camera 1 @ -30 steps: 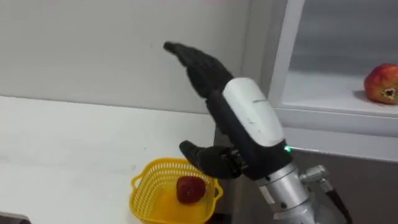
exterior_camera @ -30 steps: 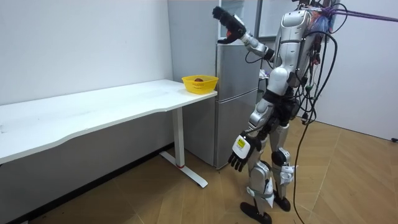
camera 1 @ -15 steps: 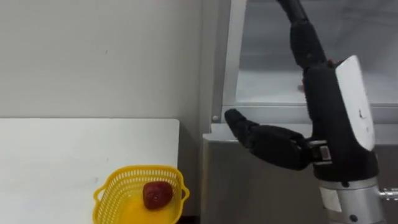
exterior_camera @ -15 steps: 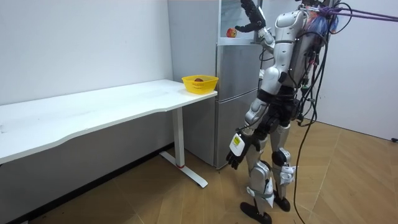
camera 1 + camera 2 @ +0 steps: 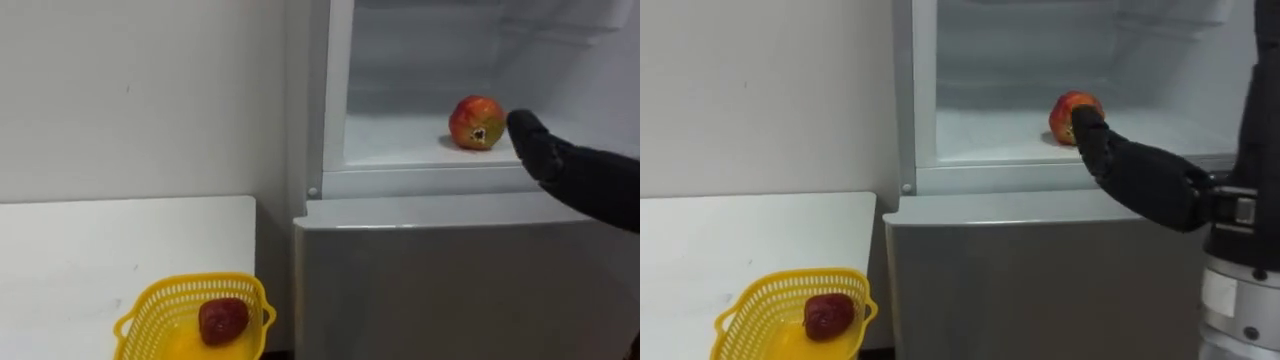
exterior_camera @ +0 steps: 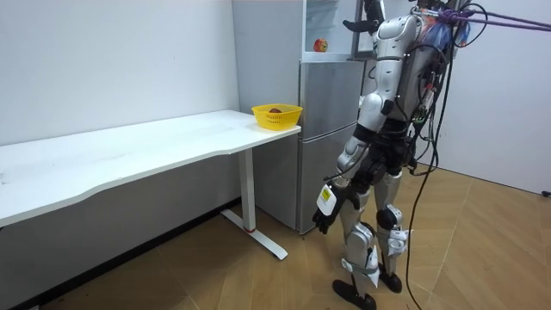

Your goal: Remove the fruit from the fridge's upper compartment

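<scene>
A red and yellow fruit (image 5: 477, 122) lies on the white shelf of the open upper fridge compartment (image 5: 400, 150). My right hand (image 5: 1150, 185) is raised in front of that shelf and open. Its thumb (image 5: 1092, 130) reaches toward the fruit (image 5: 1072, 115) but is well short of it, with a clear gap between them. In the room view I stand facing the fridge (image 6: 327, 138) with the right hand (image 6: 366, 13) up at the top compartment. My left hand (image 6: 321, 221) hangs by my thigh, fingers relaxed, holding nothing.
A yellow basket (image 5: 150, 315) with a dark red fruit (image 5: 222, 320) in it sits at the corner of the white table (image 5: 80, 260), just left of the fridge. The shut lower fridge door (image 5: 450, 290) is below the shelf. A white wall lies behind the table.
My right hand has drawn back to the right in front of the upper fridge shelf, ending short of the fruit. My view has turned right toward the fridge.
</scene>
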Robot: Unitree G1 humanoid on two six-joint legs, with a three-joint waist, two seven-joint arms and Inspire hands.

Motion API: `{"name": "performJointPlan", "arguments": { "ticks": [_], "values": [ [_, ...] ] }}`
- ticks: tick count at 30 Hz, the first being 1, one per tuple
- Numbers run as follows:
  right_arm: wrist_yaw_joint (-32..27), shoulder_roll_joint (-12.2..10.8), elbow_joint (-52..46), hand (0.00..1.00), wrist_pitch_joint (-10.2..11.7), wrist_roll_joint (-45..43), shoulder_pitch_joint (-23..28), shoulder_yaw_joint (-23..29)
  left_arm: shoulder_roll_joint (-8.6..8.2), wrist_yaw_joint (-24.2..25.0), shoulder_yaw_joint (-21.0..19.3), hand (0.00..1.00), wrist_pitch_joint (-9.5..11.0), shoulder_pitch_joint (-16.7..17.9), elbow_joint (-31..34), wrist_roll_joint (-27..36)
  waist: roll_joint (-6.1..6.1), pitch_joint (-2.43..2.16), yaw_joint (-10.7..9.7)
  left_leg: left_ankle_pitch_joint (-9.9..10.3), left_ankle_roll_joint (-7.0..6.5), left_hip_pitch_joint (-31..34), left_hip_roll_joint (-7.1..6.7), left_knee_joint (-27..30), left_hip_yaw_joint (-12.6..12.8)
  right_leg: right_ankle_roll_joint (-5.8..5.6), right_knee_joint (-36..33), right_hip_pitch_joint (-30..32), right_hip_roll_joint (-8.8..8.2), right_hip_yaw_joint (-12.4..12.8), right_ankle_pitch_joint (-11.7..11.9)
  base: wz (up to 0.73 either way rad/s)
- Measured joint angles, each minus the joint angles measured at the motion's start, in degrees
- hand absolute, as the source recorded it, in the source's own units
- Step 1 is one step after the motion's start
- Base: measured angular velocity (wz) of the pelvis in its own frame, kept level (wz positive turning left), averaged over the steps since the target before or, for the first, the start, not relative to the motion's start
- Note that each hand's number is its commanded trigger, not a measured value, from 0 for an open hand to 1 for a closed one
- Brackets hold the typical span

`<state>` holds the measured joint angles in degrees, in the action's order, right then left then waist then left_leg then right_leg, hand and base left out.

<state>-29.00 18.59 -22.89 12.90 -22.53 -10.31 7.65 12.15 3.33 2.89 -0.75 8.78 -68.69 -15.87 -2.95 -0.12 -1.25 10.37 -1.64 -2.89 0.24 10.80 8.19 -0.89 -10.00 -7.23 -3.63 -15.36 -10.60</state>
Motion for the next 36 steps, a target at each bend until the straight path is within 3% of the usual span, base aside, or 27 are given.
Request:
{"name": "performJointPlan", "arguments": {
  "ticks": [6,11,13,23,28,32,36],
  "values": [
    [1.81,2.83,4.95,0.0,-2.52,5.01,0.39,1.2,0.06,1.38,-1.79,0.0,-0.04,-0.18,0.07,0.07,-0.49,0.19,0.0,-0.01,0.0,0.26,-0.01,-0.07,0.29,0.0,-0.02,0.37,-0.02,0.03,0.0,0.0],
    [2.59,6.03,10.03,0.0,-4.22,11.96,-1.31,1.13,0.86,1.38,-2.01,0.0,-0.14,-0.32,0.08,0.05,-2.52,0.47,0.25,-0.04,0.06,0.22,0.03,0.03,0.36,0.0,0.06,0.33,0.0,-0.36,0.0,0.0],
    [3.31,6.31,11.36,0.0,-5.11,14.16,-2.45,1.13,1.18,1.43,-2.13,0.0,-0.19,-0.22,0.05,-0.01,-2.97,0.24,0.36,-0.04,0.05,0.24,0.0,0.03,0.35,0.0,0.11,0.36,-0.03,-0.41,0.0,0.0],
    [6.78,6.55,11.94,0.0,-5.63,18.48,-8.63,1.24,1.58,3.92,-2.85,0.0,-0.66,0.26,1.82,-0.1,-2.76,0.28,0.24,-0.03,0.05,0.32,0.02,-0.07,-0.15,-0.01,0.16,0.41,-0.04,-0.72,0.0,0.0],
    [9.57,8.69,14.18,0.0,-7.71,27.24,-9.74,1.37,1.61,4.12,-4.32,0.0,-1.13,2.19,4.23,-0.11,-3.04,0.04,0.25,-0.02,0.04,0.38,-0.02,0.04,-0.13,-0.01,0.14,0.34,-0.07,-0.77,0.01,0.0],
    [11.03,8.7,16.1,0.0,-9.18,30.19,-11.52,1.46,1.61,4.22,-4.53,0.0,-1.45,2.48,4.58,-0.1,-2.92,-0.01,0.34,-0.03,0.04,0.34,0.01,0.04,-0.13,-0.01,0.11,0.31,-0.03,-0.7,0.0,0.0],
    [11.83,8.73,18.15,0.0,-9.3,31.37,-13.25,1.44,1.61,4.27,-4.52,0.0,-1.45,2.72,4.6,-0.08,-2.87,-0.02,0.29,-0.03,0.05,0.3,0.01,0.06,-0.12,-0.01,0.09,0.32,-0.03,-0.68,0.01,0.0]
  ]
}}
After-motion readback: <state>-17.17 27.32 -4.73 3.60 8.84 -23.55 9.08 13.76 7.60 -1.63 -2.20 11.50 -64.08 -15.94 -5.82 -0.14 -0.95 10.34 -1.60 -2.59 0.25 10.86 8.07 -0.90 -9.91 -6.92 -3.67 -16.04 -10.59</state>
